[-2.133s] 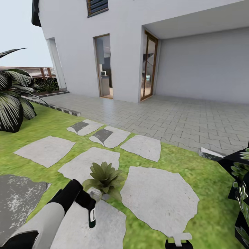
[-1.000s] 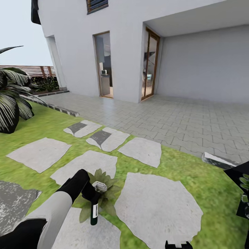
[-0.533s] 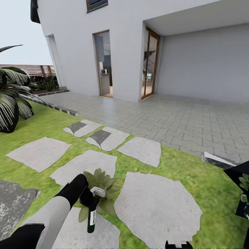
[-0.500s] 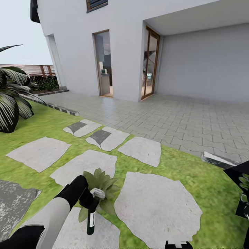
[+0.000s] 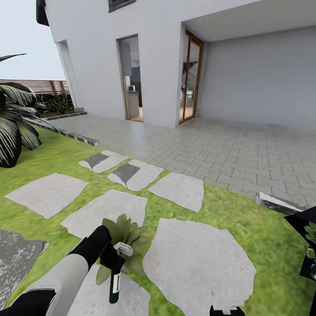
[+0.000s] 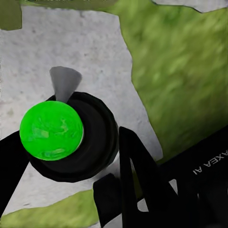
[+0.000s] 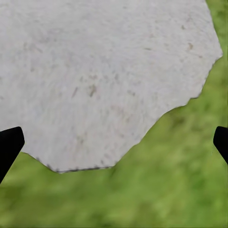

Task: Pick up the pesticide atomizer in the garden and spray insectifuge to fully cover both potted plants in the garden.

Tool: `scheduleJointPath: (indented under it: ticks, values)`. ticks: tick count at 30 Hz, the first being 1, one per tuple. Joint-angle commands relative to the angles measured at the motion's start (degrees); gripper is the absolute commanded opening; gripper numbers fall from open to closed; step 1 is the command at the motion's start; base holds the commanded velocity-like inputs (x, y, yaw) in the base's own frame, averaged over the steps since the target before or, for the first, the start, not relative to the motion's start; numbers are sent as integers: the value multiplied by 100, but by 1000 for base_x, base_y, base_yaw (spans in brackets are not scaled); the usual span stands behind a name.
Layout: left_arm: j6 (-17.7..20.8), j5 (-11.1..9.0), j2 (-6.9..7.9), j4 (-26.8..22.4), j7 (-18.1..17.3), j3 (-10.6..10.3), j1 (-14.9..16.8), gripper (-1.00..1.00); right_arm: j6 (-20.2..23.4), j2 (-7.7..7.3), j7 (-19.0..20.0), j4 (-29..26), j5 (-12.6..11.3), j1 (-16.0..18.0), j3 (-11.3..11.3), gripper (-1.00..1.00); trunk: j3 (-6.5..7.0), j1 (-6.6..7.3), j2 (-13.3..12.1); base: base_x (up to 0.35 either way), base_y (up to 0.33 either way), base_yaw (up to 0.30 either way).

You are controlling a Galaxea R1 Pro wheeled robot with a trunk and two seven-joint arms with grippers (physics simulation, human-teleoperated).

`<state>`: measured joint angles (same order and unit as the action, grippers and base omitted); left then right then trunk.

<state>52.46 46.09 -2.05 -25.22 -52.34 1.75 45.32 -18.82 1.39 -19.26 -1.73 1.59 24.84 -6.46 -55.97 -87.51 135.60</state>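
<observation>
My left gripper [image 5: 109,260] is shut on the pesticide atomizer [image 5: 114,283], a dark green bottle with a white label and a bright green spray head [image 5: 124,249]. The bottle hangs nearly upright, its head level with the near leaves of a potted plant [image 5: 124,228], a low green rosette between stepping stones. In the left wrist view the bottle's bright green head [image 6: 51,130] sits between my black fingers [image 6: 135,166]. My right gripper [image 7: 114,142] is open over a stone slab and grass, and its tip shows at the bottom edge of the head view [image 5: 226,310].
Grey stepping stones [image 5: 197,259] cross the lawn [image 5: 245,224]. A spiky striped plant [image 5: 13,131] stands at the far left. Dark foliage [image 5: 309,245] shows at the right edge. Behind lie a paved terrace [image 5: 228,153], the white house and a wooden fence [image 5: 41,85].
The camera has shifted slightly. My left gripper has carried the atomizer from beside the potted plant to its near side and a little lower. The right gripper stays open.
</observation>
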Motion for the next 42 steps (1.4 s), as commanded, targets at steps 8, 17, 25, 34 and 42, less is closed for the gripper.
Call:
scheduleJointPath:
  ticks: [8, 17, 25, 34, 42]
  values:
    - [26, 68, 206, -8, -31, 38, -7, -100, 1, 1, -43, 6, 17, 4, -39, 100, -44, 1, 2, 5, -3, 86]
    - [26, 33, 191, -9, 504, 49, -172, -100, 1, 1, -37, 6, 17, 4, -39, 100, -59, 1, 2, 0, 0, 35]
    - [24, 36, 118, 39, 663, 54, -196, -100, 1, -22, -18, 19, 46, 4, -46, 100, -60, 1, 2, 0, 0, 1]
    - [27, 7, 117, 118, 672, 82, -208, -100, 1, -19, -17, 13, 44, 4, -50, 100, -60, 1, 2, 110, -242, 0]
    - [27, 31, 146, 123, 673, 87, -210, -100, 1, -15, -25, 7, 43, 4, -52, 100, -60, 1, 2, 19, -28, 0]
